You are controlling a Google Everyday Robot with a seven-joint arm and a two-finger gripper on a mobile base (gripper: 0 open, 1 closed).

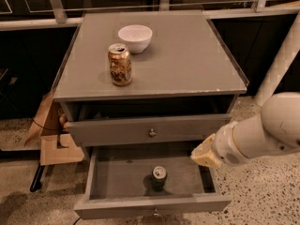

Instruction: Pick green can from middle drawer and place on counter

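Observation:
The green can point(159, 177) stands upright in the open middle drawer point(122, 179), right of its centre, silver top showing. The counter point(183, 60) is the grey cabinet top above. My gripper point(202, 154) is at the end of the white arm, over the drawer's right side, right of and above the can and apart from it.
A gold-brown patterned can point(120, 63) and a white bowl point(135, 37) stand on the counter's left half. The upper drawer point(150, 131) is slightly pulled out. Cardboard boxes point(52, 137) lie on the floor to the left. A white post point(281, 55) rises at right.

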